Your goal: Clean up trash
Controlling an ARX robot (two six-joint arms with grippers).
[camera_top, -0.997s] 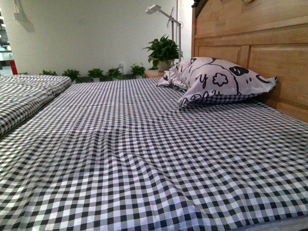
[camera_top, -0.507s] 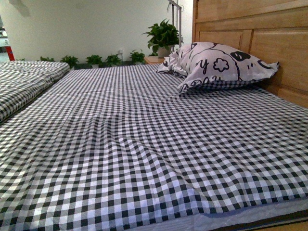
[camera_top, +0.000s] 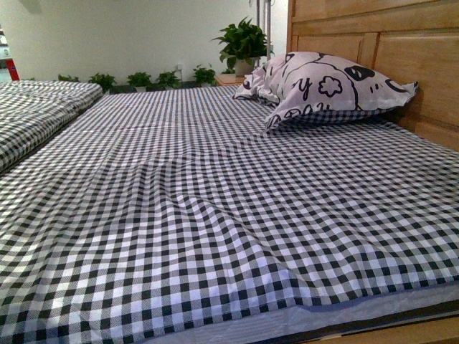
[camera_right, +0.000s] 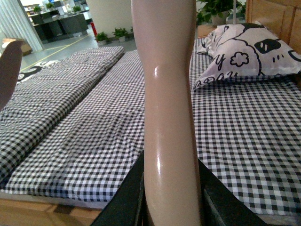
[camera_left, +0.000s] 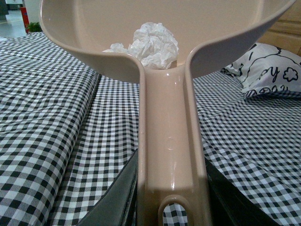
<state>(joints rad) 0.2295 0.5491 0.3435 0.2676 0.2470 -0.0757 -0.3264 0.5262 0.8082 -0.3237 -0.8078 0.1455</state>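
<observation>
In the left wrist view my left gripper (camera_left: 171,197) is shut on the handle of the pinkish-beige dustpan (camera_left: 169,117), held above the bed. The trash (camera_left: 153,44), a whitish crumpled wad, lies inside the pan near the handle's root. In the right wrist view my right gripper (camera_right: 171,197) is shut on the pinkish-beige brush handle (camera_right: 167,94), which stands up in front of the camera; the brush head is out of view. An edge of the dustpan (camera_right: 8,70) shows there too. Neither gripper shows in the front view.
The bed with its black-and-white checked sheet (camera_top: 215,215) fills the front view. A patterned pillow (camera_top: 326,86) leans on the wooden headboard (camera_top: 387,50) at the back right. A folded checked quilt (camera_top: 36,115) lies left. Potted plants (camera_top: 244,43) stand behind.
The front view has tilted down: pillow, plants and headboard sit higher in the picture, and the bed's near edge with the wooden frame now shows at the bottom.
</observation>
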